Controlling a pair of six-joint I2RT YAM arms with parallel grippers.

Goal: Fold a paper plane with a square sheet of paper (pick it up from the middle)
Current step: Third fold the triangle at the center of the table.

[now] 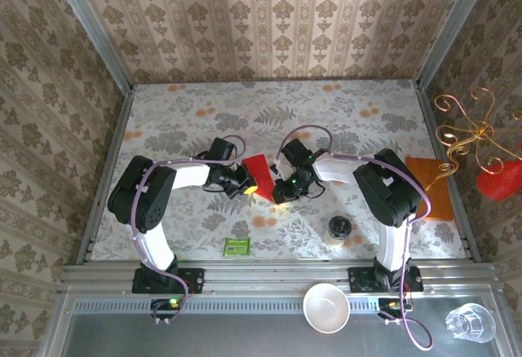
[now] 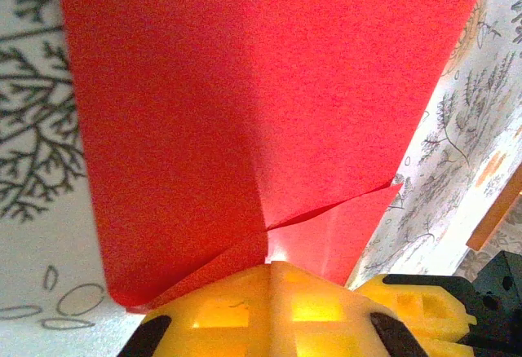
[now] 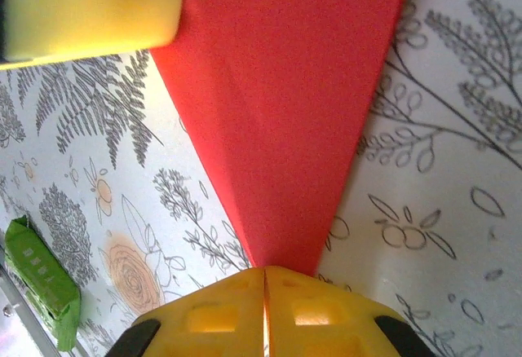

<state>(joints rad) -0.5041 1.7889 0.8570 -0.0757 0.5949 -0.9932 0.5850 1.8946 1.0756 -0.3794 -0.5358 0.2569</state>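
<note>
The left claw (image 2: 269,271) and right claw (image 3: 265,274) pinch the creased red sheet of paper (image 1: 256,168) tight; uneven pulls could tear it or skew the fold.

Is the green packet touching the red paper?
No, the green packet lies by itself, well apart from the red paper up in the middle.

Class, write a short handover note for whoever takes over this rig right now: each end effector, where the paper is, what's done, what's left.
Left end effector: shut on the red paper, at a creased edge.
Right end effector: shut on its pointed end.
Paper: between both arms, over the middle of the table.
Done: picked up, several folds in.
To do: remaining folds; it doesn't look like a finished plane yet.
</note>
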